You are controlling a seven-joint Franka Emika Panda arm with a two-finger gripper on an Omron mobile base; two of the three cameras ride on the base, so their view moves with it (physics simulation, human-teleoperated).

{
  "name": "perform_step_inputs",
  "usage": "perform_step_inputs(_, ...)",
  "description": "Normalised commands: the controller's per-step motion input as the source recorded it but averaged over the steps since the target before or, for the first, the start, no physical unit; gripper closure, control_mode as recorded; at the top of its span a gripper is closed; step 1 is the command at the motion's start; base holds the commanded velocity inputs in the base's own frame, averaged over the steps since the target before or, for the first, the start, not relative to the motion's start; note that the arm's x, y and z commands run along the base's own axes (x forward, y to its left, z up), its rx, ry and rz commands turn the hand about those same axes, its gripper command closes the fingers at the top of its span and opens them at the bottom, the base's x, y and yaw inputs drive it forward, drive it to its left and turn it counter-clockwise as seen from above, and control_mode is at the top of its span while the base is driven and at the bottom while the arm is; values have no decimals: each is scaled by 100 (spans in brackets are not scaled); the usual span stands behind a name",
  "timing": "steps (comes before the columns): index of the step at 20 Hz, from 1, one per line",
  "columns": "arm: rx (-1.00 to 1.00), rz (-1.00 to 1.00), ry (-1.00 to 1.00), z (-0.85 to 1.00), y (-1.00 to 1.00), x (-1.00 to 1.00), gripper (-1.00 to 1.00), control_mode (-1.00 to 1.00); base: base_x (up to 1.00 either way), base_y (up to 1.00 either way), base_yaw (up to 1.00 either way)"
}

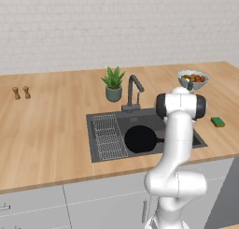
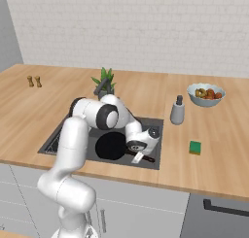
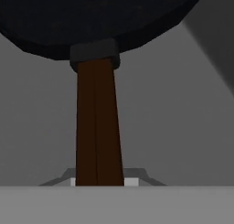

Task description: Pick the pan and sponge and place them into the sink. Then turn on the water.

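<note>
The black round pan (image 1: 140, 139) lies low inside the dark grey sink (image 1: 93, 118), right of the wire rack. My gripper (image 2: 137, 157) reaches down into the basin and is shut on the pan's brown handle (image 3: 97, 122), which runs up from between my fingers to the pan (image 3: 91, 17). I cannot tell whether the pan rests on the sink floor. The green sponge (image 2: 195, 147) lies on the counter to the right of the sink (image 2: 155, 121), apart from my hand. No water runs from the dark faucet (image 1: 133, 90).
A potted plant (image 1: 113, 83) stands behind the faucet. A fruit bowl (image 2: 206, 94) and a grey bottle (image 2: 177, 110) sit back right of the sink. Two small wooden shakers (image 1: 21, 92) stand far left on the counter.
</note>
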Motion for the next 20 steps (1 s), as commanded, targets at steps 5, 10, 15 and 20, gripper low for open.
perform_step_inputs(5, -6, -10, 0, -13, 42, 5, 100, -100, 0, 0, 0)
perform_step_inputs(10, -4, -11, -2, -1, 36, 0, -100, -100, 0, 0, 0)
perform_step_inputs(15, -1, -3, -1, 10, 9, 0, -100, -100, 0, 0, 0)
perform_step_inputs(20, 0, 0, 0, 40, 1, 0, -100, -100, 0, 0, 0)
